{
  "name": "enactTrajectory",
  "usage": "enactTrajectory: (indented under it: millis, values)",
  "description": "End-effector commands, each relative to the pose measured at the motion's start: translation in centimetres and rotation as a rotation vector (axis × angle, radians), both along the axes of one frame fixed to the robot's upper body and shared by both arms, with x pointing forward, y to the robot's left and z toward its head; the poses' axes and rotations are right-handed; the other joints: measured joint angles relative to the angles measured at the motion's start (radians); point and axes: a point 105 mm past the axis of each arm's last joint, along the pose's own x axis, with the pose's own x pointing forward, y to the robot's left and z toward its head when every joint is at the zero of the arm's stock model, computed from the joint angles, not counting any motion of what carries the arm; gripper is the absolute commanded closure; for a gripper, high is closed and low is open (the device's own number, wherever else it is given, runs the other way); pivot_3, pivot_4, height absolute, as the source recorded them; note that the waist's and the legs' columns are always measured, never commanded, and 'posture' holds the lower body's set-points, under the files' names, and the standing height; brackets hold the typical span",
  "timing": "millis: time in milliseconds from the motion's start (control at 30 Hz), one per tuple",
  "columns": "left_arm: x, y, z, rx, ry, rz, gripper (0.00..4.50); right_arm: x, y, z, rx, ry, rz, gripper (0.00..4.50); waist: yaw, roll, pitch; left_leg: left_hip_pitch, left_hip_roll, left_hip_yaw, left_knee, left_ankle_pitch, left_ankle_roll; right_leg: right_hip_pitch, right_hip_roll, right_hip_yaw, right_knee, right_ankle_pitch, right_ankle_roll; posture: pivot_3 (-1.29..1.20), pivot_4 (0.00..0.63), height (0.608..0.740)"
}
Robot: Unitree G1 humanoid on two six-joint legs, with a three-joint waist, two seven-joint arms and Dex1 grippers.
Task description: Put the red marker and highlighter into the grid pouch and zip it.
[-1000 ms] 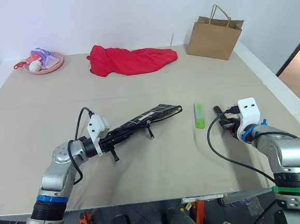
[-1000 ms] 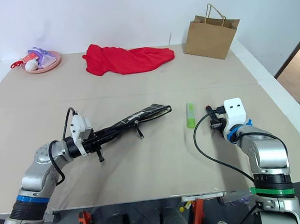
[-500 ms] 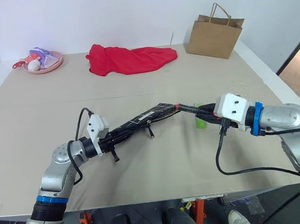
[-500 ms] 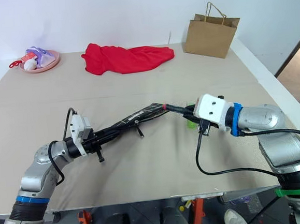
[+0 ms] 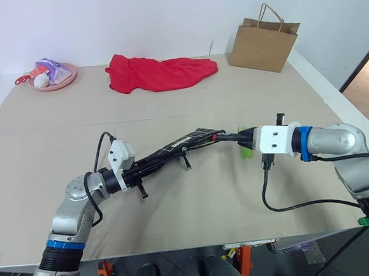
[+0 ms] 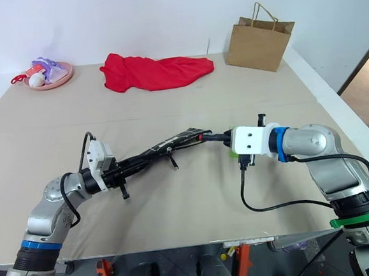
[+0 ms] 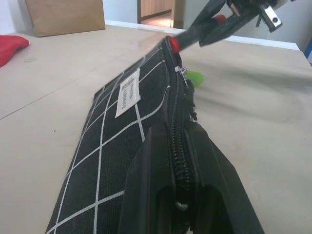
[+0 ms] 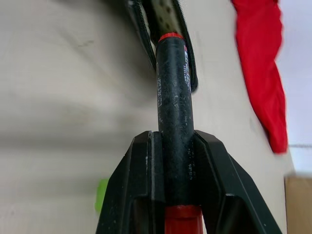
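My left gripper (image 5: 142,171) is shut on the near end of the grid pouch (image 5: 183,143), a black fabric pouch with white grid lines, and holds it lifted and slanting toward the right. In the left wrist view its fingers (image 7: 151,161) pinch the zipper edge of the grid pouch (image 7: 122,117). My right gripper (image 5: 245,137) is shut on the red marker (image 8: 173,97), a black barrel with a red end. That red end (image 7: 173,45) sits at the pouch's open far mouth (image 8: 141,34). The lime-green highlighter (image 5: 244,151) lies on the table, partly hidden behind the right gripper.
A red cloth (image 5: 160,73) lies at the back middle of the table. A brown paper bag (image 5: 263,45) stands at the back right. A pink plate (image 5: 65,80) with small toys sits at the back left. A black cable (image 5: 285,203) hangs under the right arm.
My right gripper has swung left from the table's right side with the red marker, bringing its end to the pouch's mouth. The left gripper has kept still with the pouch.
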Motion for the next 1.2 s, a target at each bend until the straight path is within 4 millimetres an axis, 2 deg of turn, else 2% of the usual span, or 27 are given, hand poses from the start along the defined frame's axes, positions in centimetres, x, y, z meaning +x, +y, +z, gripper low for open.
enactTrajectory:
  millis: [33,267,433,600,667,767,867,933,1033,1167,1200]
  values:
    - [-0.2,-0.5,1.3,-0.016,-0.048,-0.03,4.5,0.6,1.2,0.8,-0.062,-0.054,0.064,3.9,-0.001,0.0,0.0,0.0,0.0,0.0,0.0,0.0,0.0,0.0,0.0,0.0,0.0,0.0,0.0,0.0,0.15,0.74]
    - [0.0,-0.6,1.4,-0.017,-0.051,-0.031,4.5,1.7,5.5,1.3,-0.129,-0.105,0.192,3.9,-0.001,0.0,0.0,0.0,0.001,0.0,0.0,0.0,0.0,0.0,0.001,0.0,0.001,0.001,-0.002,0.0,0.15,0.74]
    - [0.1,-0.6,1.4,-0.017,-0.051,-0.032,4.5,1.0,8.9,1.6,-0.098,-0.104,0.292,3.9,0.001,0.0,0.0,0.0,0.0,0.0,0.0,0.0,-0.001,0.0,0.0,0.0,0.001,0.003,-0.006,0.0,0.15,0.74]
    - [0.1,-0.6,1.4,-0.019,-0.052,-0.03,4.5,0.2,10.6,1.0,-0.076,-0.083,0.353,3.9,0.001,0.0,0.0,0.0,0.0,-0.001,0.0,0.0,-0.001,0.0,0.0,-0.001,0.001,0.003,-0.006,0.0,0.15,0.74]
    - [0.2,-0.6,1.5,-0.02,-0.052,-0.031,4.5,0.2,11.0,0.8,-0.063,-0.077,0.364,2.87,0.001,0.0,0.0,0.0,0.0,-0.001,0.001,0.0,-0.001,0.0,0.0,-0.001,0.002,0.003,-0.007,0.0,0.15,0.74]
    - [0.2,-0.6,1.5,-0.02,-0.052,-0.031,4.5,0.6,10.8,1.0,-0.05,-0.093,0.343,1.83,0.001,0.0,0.0,0.0,0.0,-0.001,0.001,0.0,-0.001,0.0,0.0,-0.001,0.002,0.004,-0.007,0.0,0.15,0.74]
    - [0.1,-0.6,1.5,-0.022,-0.051,-0.032,4.5,1.7,9.6,1.8,-0.05,-0.134,0.292,0.52,0.001,0.0,0.0,0.0,0.0,-0.001,0.001,0.0,-0.001,0.0,0.0,-0.001,0.002,0.004,-0.007,0.0,0.15,0.74]
    - [0.1,-0.7,1.4,-0.024,-0.049,-0.033,4.5,2.0,8.8,2.5,-0.042,-0.143,0.27,0.05,0.001,0.0,0.0,0.0,0.0,-0.001,0.001,0.0,-0.001,0.0,0.0,-0.001,0.002,0.004,-0.007,0.0,0.15,0.74]
    - [0.0,-0.7,1.4,-0.026,-0.046,-0.033,4.5,2.4,7.3,4.3,0.013,-0.155,0.219,0.05,0.001,0.0,0.0,0.0,0.0,-0.001,0.001,0.0,-0.001,0.0,0.0,-0.001,0.002,0.004,-0.007,0.0,0.15,0.74]
    - [-0.1,-0.8,1.3,-0.03,-0.043,-0.034,4.5,1.7,4.1,8.1,0.216,-0.109,0.13,0.05,0.001,0.0,0.0,0.0,0.0,-0.001,0.001,0.0,-0.001,0.0,0.0,-0.001,0.002,0.004,-0.007,0.0,0.15,0.74]
    - [-0.2,-0.8,1.3,-0.031,-0.042,-0.033,4.5,1.9,2.7,8.7,0.252,-0.114,0.08,0.05,0.002,0.0,0.0,0.0,0.0,-0.001,0.001,0.0,-0.001,0.0,0.0,-0.001,0.002,0.004,-0.007,0.0,0.15,0.74]
